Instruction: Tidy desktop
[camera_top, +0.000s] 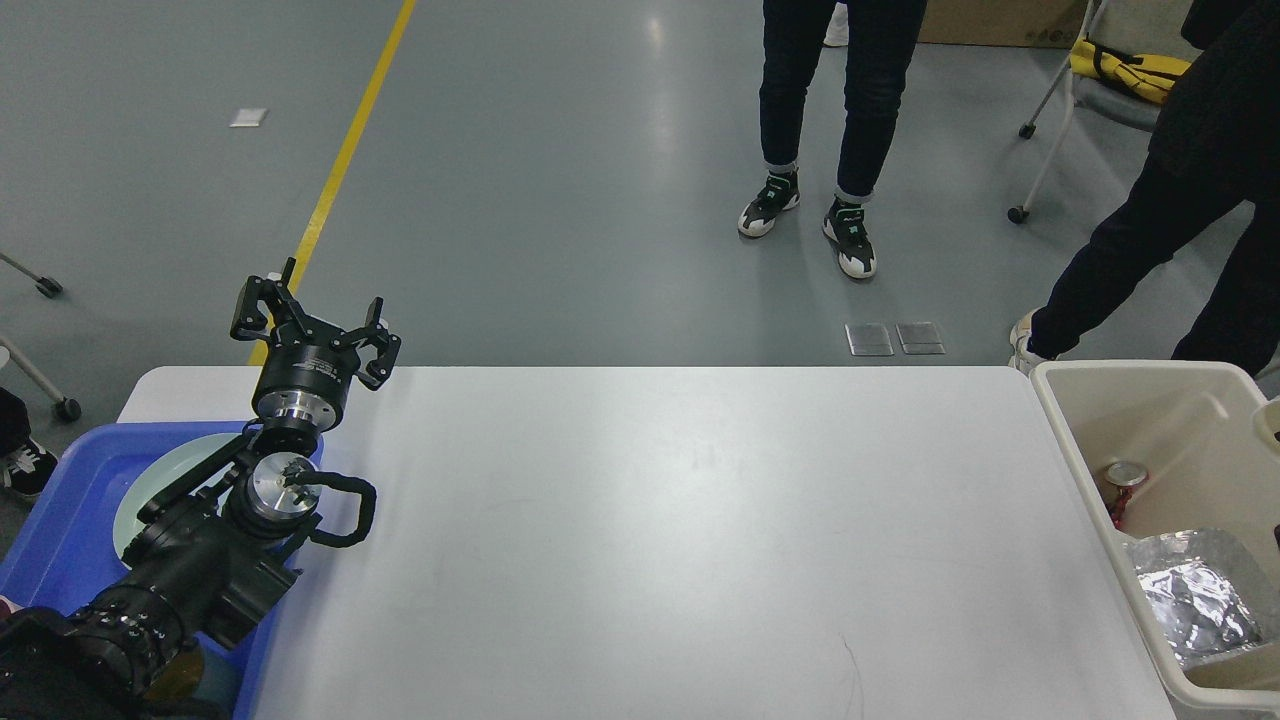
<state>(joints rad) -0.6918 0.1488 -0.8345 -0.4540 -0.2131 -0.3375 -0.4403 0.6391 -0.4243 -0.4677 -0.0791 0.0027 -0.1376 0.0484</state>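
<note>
The white counter (680, 540) is seen filling the lower middle of the head view, its far edge running straight across and its rounded far corners visible at left and right. Its broad surface is bare from the left arm across to the right edge, so wide open room is offered across the middle.

The left tool (312, 325) is held raised at the counter's far left corner, its two fingers spread apart with nothing between them. The arm behind it is seen rising from the lower left, passing over a blue tray (70, 540) that overlaps the counter's left edge. A pale round plate (145, 490) is seen lying in the tray, partly hidden by the arm. The right tool is not in view.

At the counter's right edge a beige bin (1075, 420) is set just beside it. Inside the bin a can (1125, 478) and a crumpled sheet of foil (1195, 595) are seen.

Beyond the far edge, grey floor is shown with a yellow line (345, 160) running away at the left. Two people are standing on the floor, one (840, 120) well behind the middle, another (1190, 200) near the far right corner.
</note>
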